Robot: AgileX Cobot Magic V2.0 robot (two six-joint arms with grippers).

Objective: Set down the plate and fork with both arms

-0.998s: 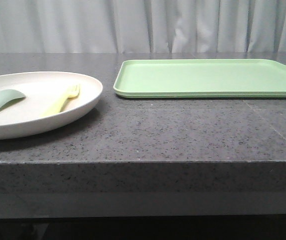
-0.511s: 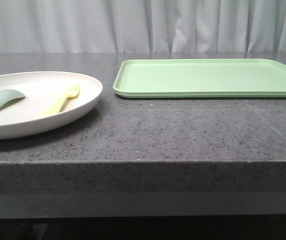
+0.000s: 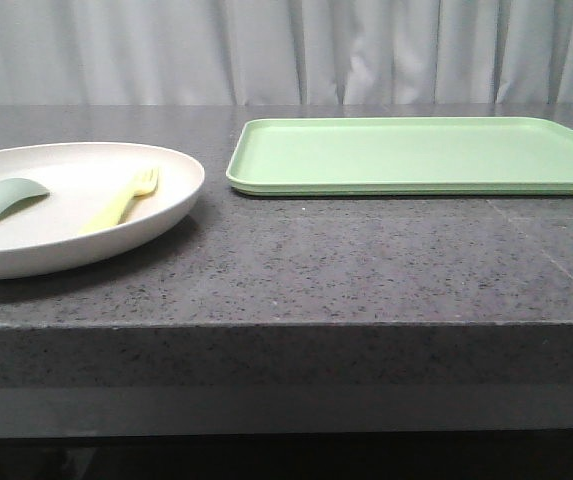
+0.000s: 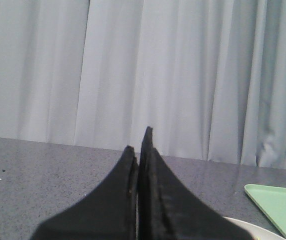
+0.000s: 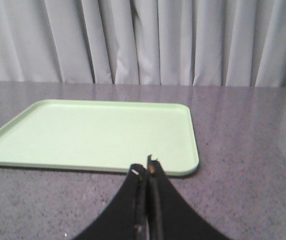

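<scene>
The cream plate (image 3: 171,190) lies on the table at the left in the front view. The pale-yellow fork (image 3: 124,201) lies in it, tines pointing away. A sliver of the plate's rim (image 4: 262,231) shows in the left wrist view. My left gripper (image 4: 139,142) is shut and empty, above the table and short of the plate. My right gripper (image 5: 146,167) is shut and empty, above the table and well short of the tray. Neither gripper shows in the front view.
A grey-green spoon (image 3: 1,203) lies in the plate left of the fork. A rectangular light-green tray (image 3: 416,153) lies at the back right, also seen in the right wrist view (image 5: 93,132). The dark speckled table (image 3: 366,270) ends at a front edge. Grey curtains hang behind.
</scene>
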